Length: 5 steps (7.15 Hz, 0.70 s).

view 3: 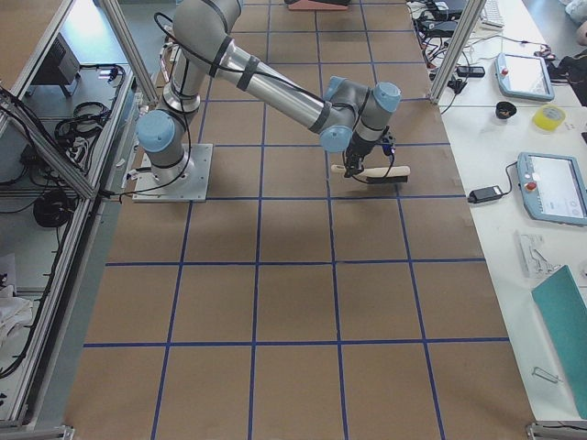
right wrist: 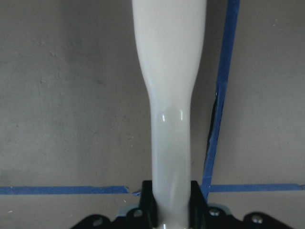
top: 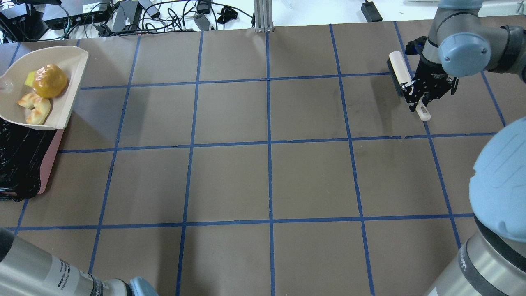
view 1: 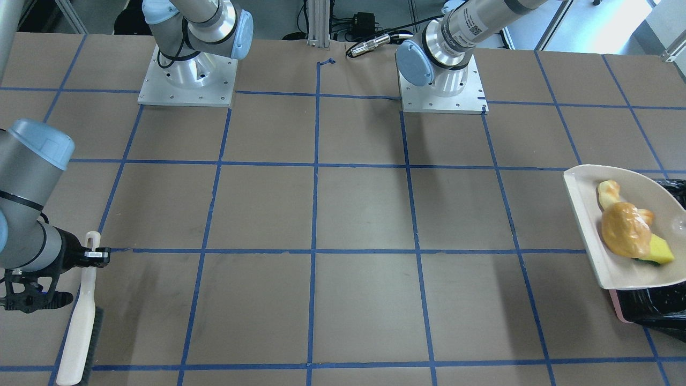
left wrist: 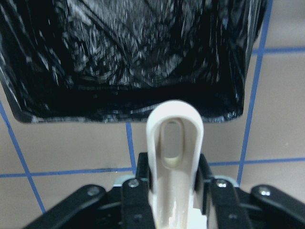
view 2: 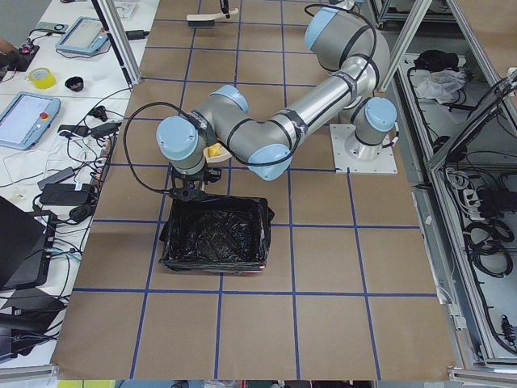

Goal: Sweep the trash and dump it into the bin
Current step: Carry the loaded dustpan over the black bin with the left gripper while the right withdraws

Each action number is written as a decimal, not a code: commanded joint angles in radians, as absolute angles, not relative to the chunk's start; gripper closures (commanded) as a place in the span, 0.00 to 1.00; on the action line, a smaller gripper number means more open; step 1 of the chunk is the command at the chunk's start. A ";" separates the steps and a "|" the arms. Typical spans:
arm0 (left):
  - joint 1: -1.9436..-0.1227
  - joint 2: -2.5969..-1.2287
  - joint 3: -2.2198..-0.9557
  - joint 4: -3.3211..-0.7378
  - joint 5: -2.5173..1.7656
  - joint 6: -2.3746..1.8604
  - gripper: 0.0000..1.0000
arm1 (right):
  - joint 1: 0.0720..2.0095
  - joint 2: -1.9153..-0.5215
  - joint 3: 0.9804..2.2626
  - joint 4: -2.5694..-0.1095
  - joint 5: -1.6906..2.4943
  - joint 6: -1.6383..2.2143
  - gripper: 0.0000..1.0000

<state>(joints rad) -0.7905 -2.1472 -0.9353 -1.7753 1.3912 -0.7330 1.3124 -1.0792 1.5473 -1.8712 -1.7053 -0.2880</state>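
The beige dustpan [top: 61,82] carries the trash: the bread roll [top: 50,80], the croissant-like pastry [top: 35,107] and the yellow sponge wedge [top: 29,79]. It hangs beside the pink bin lined with a black bag [top: 20,160]. My left gripper [left wrist: 174,191] is shut on the dustpan's cream handle [left wrist: 174,143], with the bin [left wrist: 128,52] just ahead of it. My right gripper [top: 419,100] is shut on the handle of a cream brush with black bristles [top: 397,74], low over the table at the far right.
The brown table top [top: 267,181] is marked with a blue tape grid. Cables and power boxes [top: 123,16] lie along the far edge. Both arm bases [view 1: 187,80] stand on the robot's side. My right arm's elbow [top: 501,181] looms at the near right.
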 commanded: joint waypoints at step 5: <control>-0.687 -2.358 -0.618 -1.749 1.503 -0.690 1.00 | 1.230 -1.204 1.729 -1.898 -1.715 -0.297 1.00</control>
<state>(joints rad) -0.7012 -2.3402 -0.6422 -1.7799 1.4941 -0.6983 1.2527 -1.1942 1.7155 -1.8977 -1.7154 -0.2848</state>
